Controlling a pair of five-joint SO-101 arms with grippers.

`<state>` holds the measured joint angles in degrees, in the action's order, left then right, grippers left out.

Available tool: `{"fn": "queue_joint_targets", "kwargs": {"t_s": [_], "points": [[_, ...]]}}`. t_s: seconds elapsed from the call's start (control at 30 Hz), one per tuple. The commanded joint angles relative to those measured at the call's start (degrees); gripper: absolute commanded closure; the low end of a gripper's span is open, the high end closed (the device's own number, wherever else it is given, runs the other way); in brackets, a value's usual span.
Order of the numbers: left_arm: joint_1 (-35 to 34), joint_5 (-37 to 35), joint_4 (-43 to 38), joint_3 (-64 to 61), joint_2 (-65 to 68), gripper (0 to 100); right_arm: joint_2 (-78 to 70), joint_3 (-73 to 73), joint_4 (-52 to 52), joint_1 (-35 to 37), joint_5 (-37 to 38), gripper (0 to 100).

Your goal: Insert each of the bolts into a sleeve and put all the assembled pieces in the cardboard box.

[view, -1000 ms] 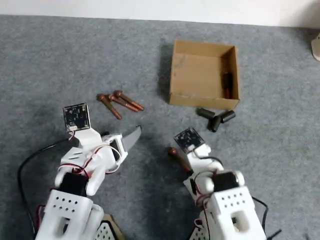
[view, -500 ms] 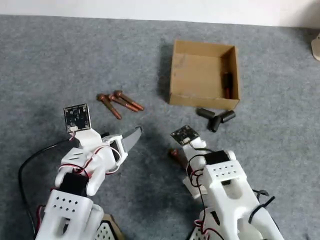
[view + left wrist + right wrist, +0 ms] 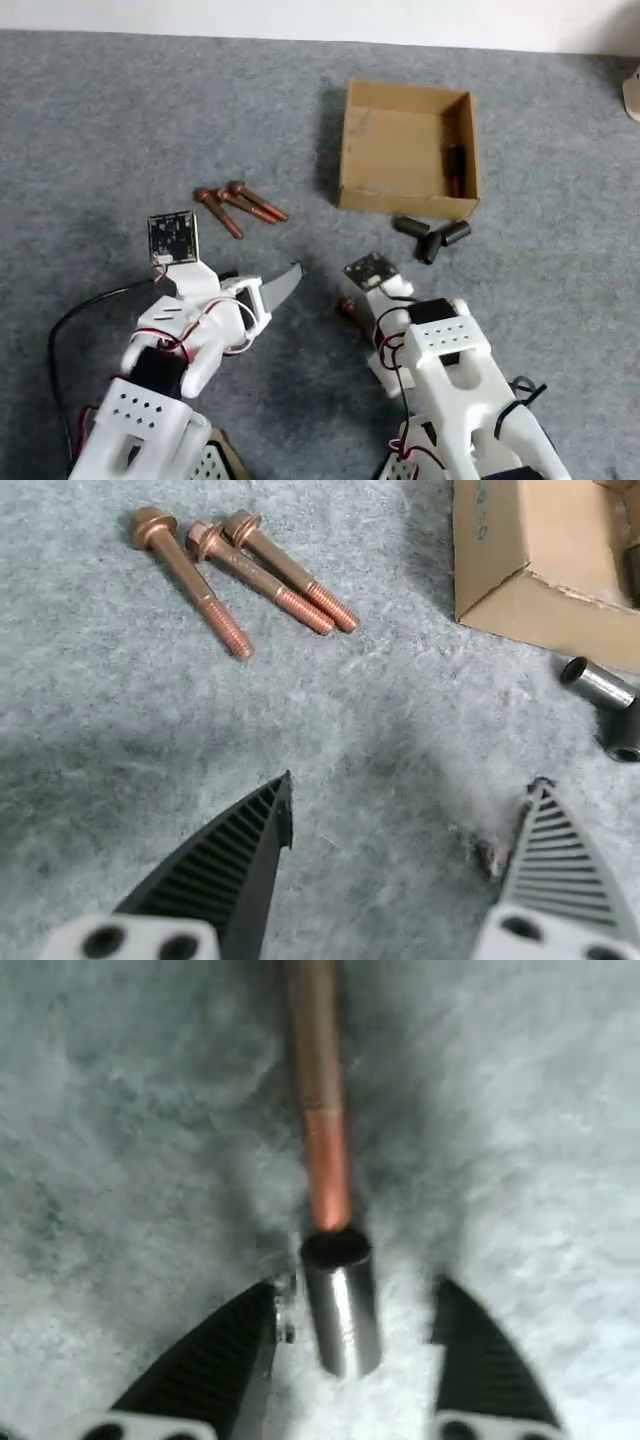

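Right gripper (image 3: pixel 357 1290) straddles the sleeve (image 3: pixel 342 1310) but isn't clamped: the sleeve sits between the fingers, with a gap to each. Bolt (image 3: pixel 318 1080) lies straight ahead of the jaws, threaded tip at the sleeve mouth, barely entered if at all. I'd close on the sleeve first, keep it coaxial and push slowly along the shank, since tilt likely jams on the threads. Sleeve: short grey metal tube, dark bore. Bolt: copper-coloured, brighter threaded end. Left gripper (image 3: pixel 412 778) wide open.

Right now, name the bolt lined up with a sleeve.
The lone bolt at the right gripper: its tip meets the sleeve's mouth. The other three lie together, apart from sleeves.
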<state>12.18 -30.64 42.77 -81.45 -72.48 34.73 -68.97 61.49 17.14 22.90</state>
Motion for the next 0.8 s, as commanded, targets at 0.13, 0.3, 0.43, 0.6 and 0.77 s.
{"fn": "queue_joint_targets", "kwargs": {"t_s": [0.13, 0.3, 0.43, 0.6, 0.77], "points": [[1.2, -0.5, -0.8, 0.2, -0.7, 67, -0.2, -3.1, -13.6, 0.0, 0.3, 99.7], [1.2, -0.4, -0.8, 0.2, -0.7, 67, -0.1, -3.3, -13.6, -0.3, 0.1, 99.5], [1.2, -0.4, -0.7, 0.1, -0.7, 67, 0.5, -2.9, -13.8, -3.6, -4.7, 99.5], [1.6, -0.4, -0.7, 0.1, -0.6, 67, 0.5, 1.8, -13.8, -7.8, -10.0, 99.5], [1.6, -0.6, 0.2, 0.1, -0.4, 67, 3.8, 4.0, -12.4, -9.5, -10.8, 99.5]]}}
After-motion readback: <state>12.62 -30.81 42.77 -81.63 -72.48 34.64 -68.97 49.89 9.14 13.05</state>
